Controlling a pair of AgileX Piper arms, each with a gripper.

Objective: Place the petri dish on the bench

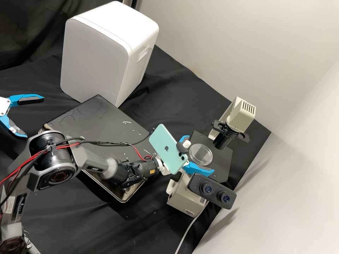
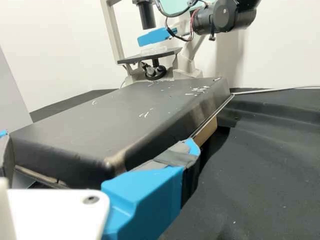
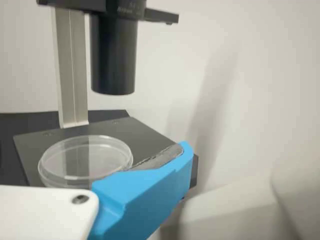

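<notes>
A clear petri dish [image 1: 200, 154] [image 3: 85, 160] lies flat on the black stage [image 1: 222, 164] of a microscope [image 1: 187, 201] at the bench's right side, under the dark lens barrel [image 3: 113, 55]. My right gripper [image 1: 196, 156] is at the stage, open, one blue finger on either side of the dish; the near finger [image 3: 150, 190] sits close beside the dish rim. From the left wrist view the dish [image 2: 152, 50] shows far off with a right finger [image 2: 156, 36] above it. My left gripper [image 1: 32, 116] hangs open and holds nothing at the far left edge, beside a black slab.
A black metal slab [image 1: 95, 121] [image 2: 125, 125] lies mid-bench on the black cloth. A tall white box [image 1: 106, 49] stands behind it. A teal phone [image 1: 167, 148] rides on the right wrist. White walls close in at the right and back.
</notes>
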